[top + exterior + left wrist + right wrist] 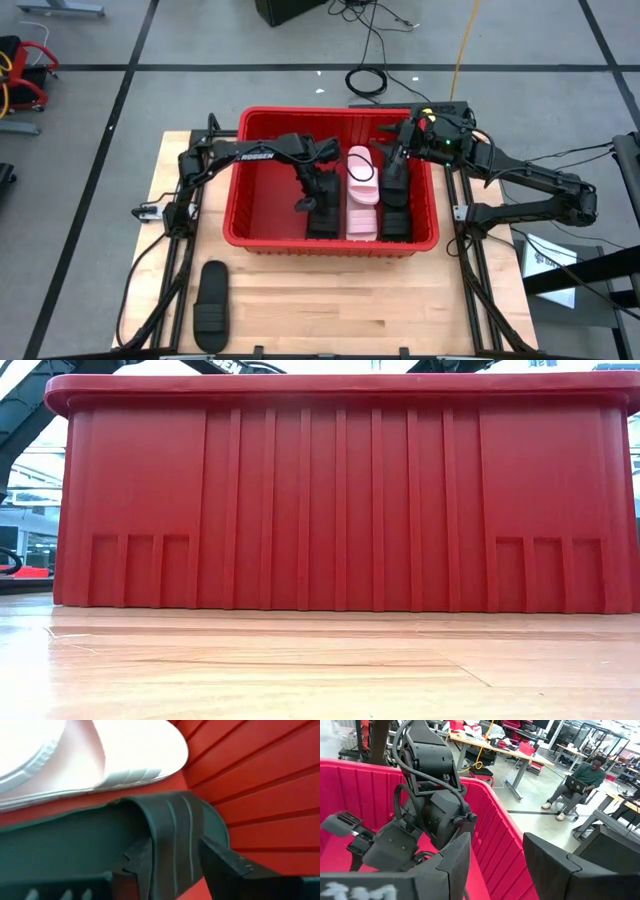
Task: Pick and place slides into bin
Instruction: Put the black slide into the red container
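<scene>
The red bin stands mid-table and fills the low view. In it lie a black slide, two overlapping pale pink slides and two more black slides. My left gripper reaches down into the bin, open, its fingers on either side of the first black slide's ribbed strap. The pale slides lie just beyond. My right gripper hovers open and empty over the bin's far right corner. One more black slide lies on the table, near left. My left gripper straddles the black slide's strap, slanting down from the table's left. One finger sits at the strap's open edge, the other outside it. Whether either finger touches the strap I cannot tell. The slide lies flat on the bin floor.
The bin's ribbed wall rises close beside my left gripper. The left arm's wrist shows large in the right wrist view. Bare wooden table lies in front of the bin. A person sits far off in the room.
</scene>
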